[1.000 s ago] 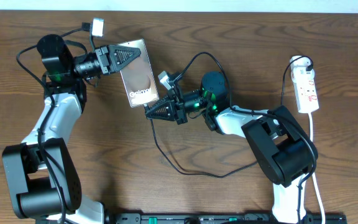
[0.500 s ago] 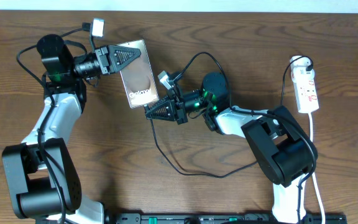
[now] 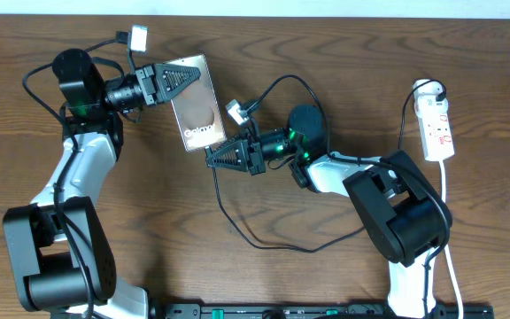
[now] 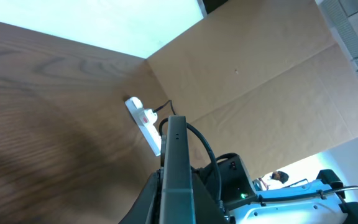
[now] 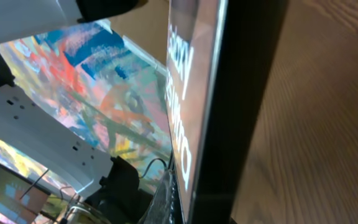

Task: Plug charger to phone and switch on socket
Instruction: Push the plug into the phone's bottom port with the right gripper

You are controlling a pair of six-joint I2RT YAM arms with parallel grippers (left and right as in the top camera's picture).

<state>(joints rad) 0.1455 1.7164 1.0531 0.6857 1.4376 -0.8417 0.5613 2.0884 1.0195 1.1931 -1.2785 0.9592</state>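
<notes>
- Barely anything has shifted: the right gripper (image 3: 211,160) has risen a touch, at the phone's 5 o'clock.
- Its fingers are pinched together where the charger (image 3: 290,251) cable ends; the plug tip is hidden.
- The left gripper (image 3: 177,81) clamps the phone's 10 o'clock edge.
- Only the right wrist view shows the phone's edge filling the frame.
- The socket (image 3: 437,124) lies at the table's 3 o'clock, well apart.

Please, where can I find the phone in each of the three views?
Overhead: phone upper left of centre, held by the left gripper.
Left wrist: edge-on, bottom centre.
Right wrist: close up, filling the centre.
Shared landmark: its "Galaxy" lettering, overhead and right wrist.
</notes>
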